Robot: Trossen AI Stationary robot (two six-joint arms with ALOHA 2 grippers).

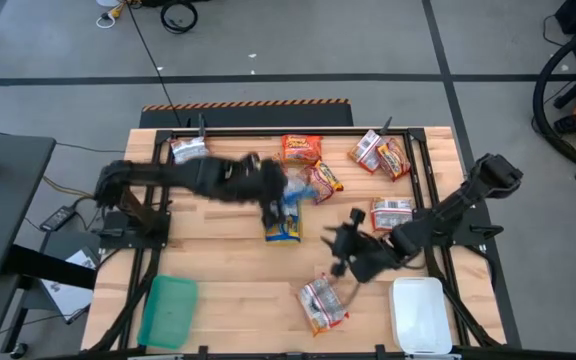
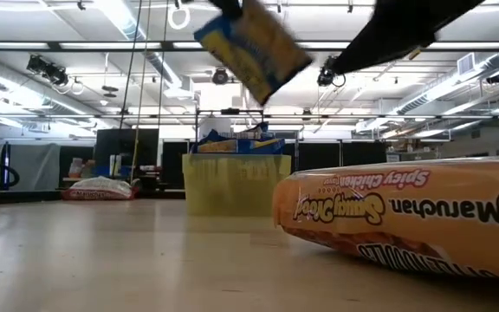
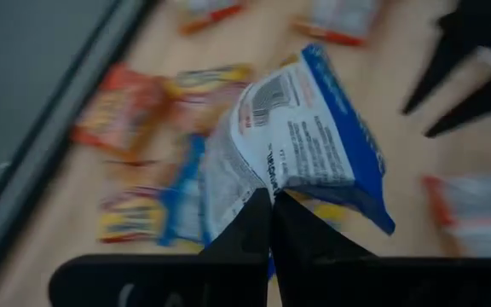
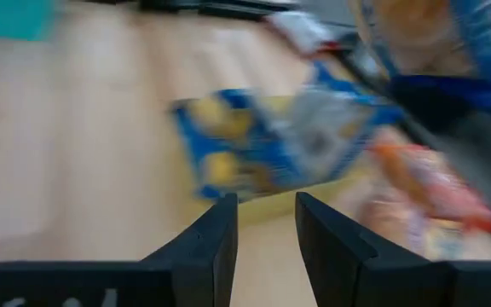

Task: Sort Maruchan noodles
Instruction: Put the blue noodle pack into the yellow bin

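The left gripper point(image 3: 271, 198), fingers clamped on one edge of a blue-and-yellow packet point(image 3: 301, 141), holds it above the surface's middle. Keep the pinch firm (the packet dangles). The right gripper point(image 4: 265, 223), fingers apart, holds nothing nearby.

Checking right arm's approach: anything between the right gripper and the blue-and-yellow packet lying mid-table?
Nothing visible. The right gripper, fingers apart, faces the blue-and-yellow packet across bare wood; the left gripper holds another blue packet above it.
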